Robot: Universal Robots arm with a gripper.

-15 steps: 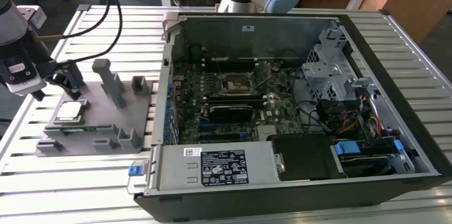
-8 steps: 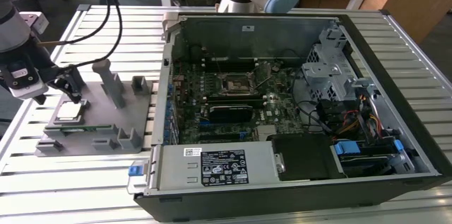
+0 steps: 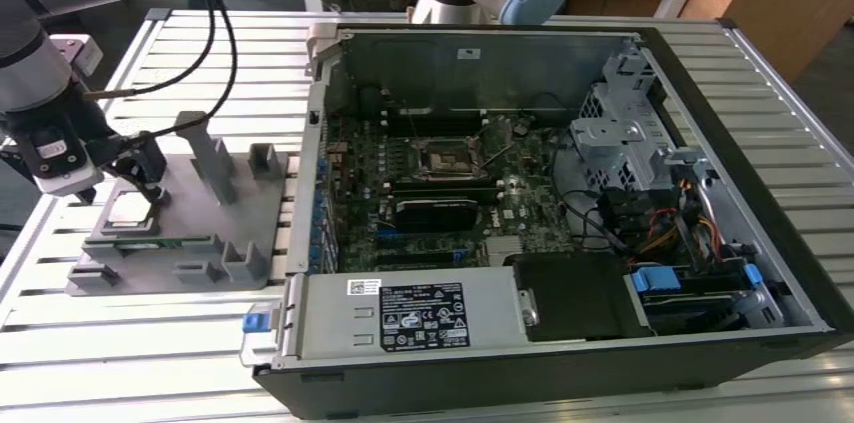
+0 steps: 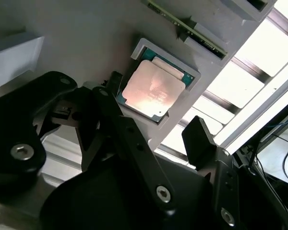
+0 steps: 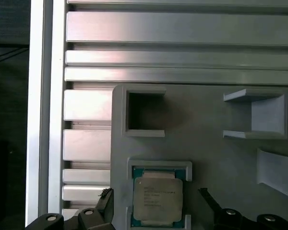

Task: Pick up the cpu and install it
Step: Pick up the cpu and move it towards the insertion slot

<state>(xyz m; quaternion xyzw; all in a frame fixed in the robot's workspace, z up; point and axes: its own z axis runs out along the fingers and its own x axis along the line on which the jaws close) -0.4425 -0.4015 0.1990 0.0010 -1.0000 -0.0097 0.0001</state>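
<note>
The cpu, a small square chip with a silvery top, lies flat in a shallow nest of the grey fixture at the exterior view's left. My gripper hangs just above it, open. In both wrist views the cpu sits between the two black fingertips, which stand apart on either side of the nest and touch nothing. The black socket frame is in the middle of the motherboard inside the open case.
The open computer case fills the exterior view's middle and right, with a drive cage and cables. A green memory stick stands in the fixture's front slot. Grey posts rise from the fixture beside the gripper. A slatted metal table lies beneath.
</note>
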